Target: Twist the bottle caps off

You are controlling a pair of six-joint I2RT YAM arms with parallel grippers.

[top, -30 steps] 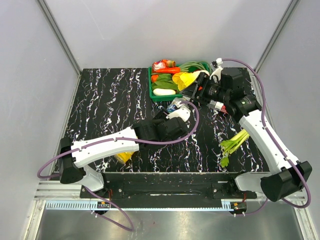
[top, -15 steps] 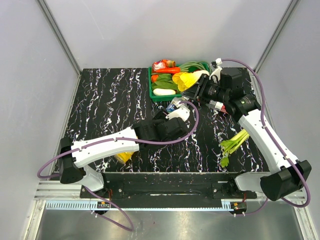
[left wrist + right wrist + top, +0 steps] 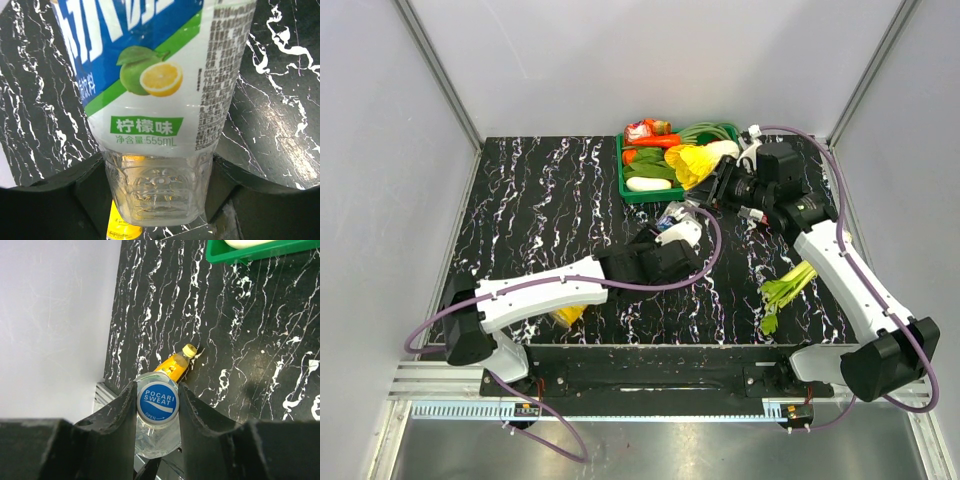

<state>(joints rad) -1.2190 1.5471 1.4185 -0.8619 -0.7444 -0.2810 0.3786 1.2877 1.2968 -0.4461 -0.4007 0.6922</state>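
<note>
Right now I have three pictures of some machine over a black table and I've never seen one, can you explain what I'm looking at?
It is a robot: a left arm and a right arm bolted at the near edge of a black marbled table. The wide picture looks down from above and behind them; the other two come from a camera on each wrist. The left tool grips the base of a clear bottle with a lime-and-lemon label. The right tool is closed on that bottle's blue cap. Also on the table: an orange juice bottle with a yellow cap, a green tray of vegetables, and a loose leafy stalk.
</note>
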